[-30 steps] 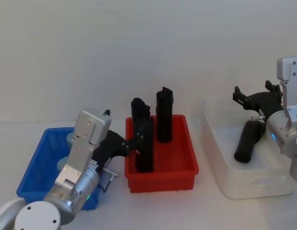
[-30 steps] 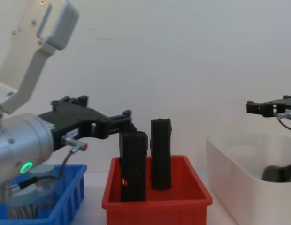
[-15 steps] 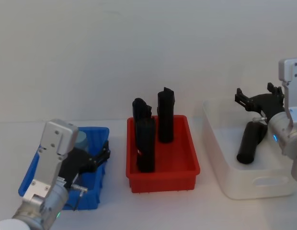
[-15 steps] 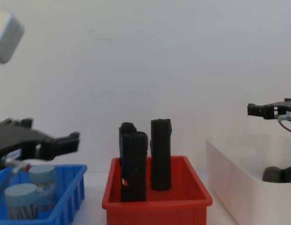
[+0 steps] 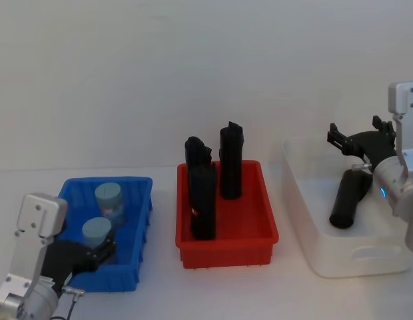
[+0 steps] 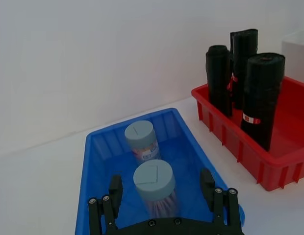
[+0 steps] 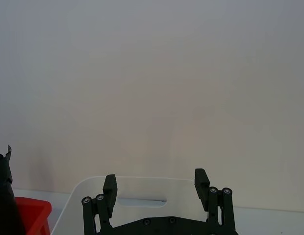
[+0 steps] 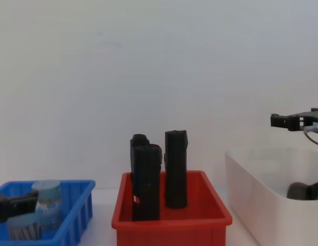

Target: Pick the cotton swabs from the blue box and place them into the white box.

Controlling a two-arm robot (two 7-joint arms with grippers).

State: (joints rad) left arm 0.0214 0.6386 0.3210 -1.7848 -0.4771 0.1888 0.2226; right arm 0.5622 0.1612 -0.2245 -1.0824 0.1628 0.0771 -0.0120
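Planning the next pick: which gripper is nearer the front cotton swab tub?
Left. Left gripper sits open beside that tub at the blue box; right gripper hovers over the white box.

Glossy ribbed plastic — blue box [image 5: 138, 230]

In the chest view the blue box [image 8: 77, 207] runs off the lower left corner, and a finger [image 8: 16, 203] of the left gripper [image 6: 161, 179] crosses the front swab tub [image 8: 26, 228], hiding part of its lid. The white box [image 8: 251, 195] is cut by the right edge; its wall hides most of the black roll [image 8: 302, 189] inside. The right gripper [image 8: 282, 121] is clipped there too.
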